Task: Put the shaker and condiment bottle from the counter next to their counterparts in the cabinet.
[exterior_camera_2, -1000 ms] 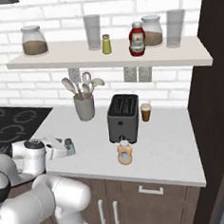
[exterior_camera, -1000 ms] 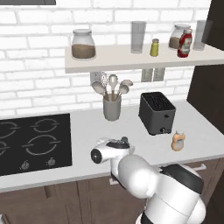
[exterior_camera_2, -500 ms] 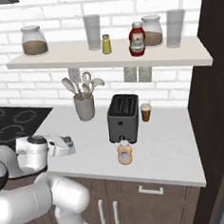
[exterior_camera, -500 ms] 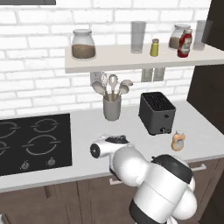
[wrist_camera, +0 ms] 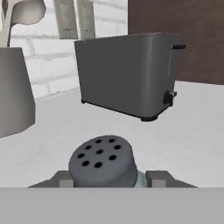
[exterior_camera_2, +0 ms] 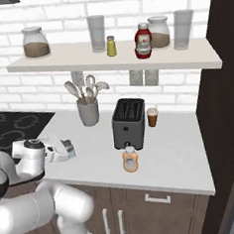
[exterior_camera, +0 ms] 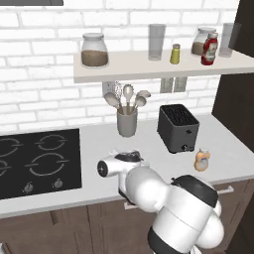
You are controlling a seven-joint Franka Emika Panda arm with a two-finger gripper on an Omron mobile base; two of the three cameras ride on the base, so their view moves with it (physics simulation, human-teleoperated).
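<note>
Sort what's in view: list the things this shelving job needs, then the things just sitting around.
Job: shaker between the gripper fingers; condiment bottle; yellow-green shaker; red bottle; shelf.
Bystanders: toaster; utensil holder; jars; glasses; stove.

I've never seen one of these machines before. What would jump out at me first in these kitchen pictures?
Probably the bulky white robot arm bending low over the counter, its gripper around a small shaker with a holed dark cap. Next, the dark toaster mid-counter, with a little orange bottle standing in front of it. Above, a pale wall shelf carries jars, glasses, a yellow-green shaker and a red bottle.
</note>
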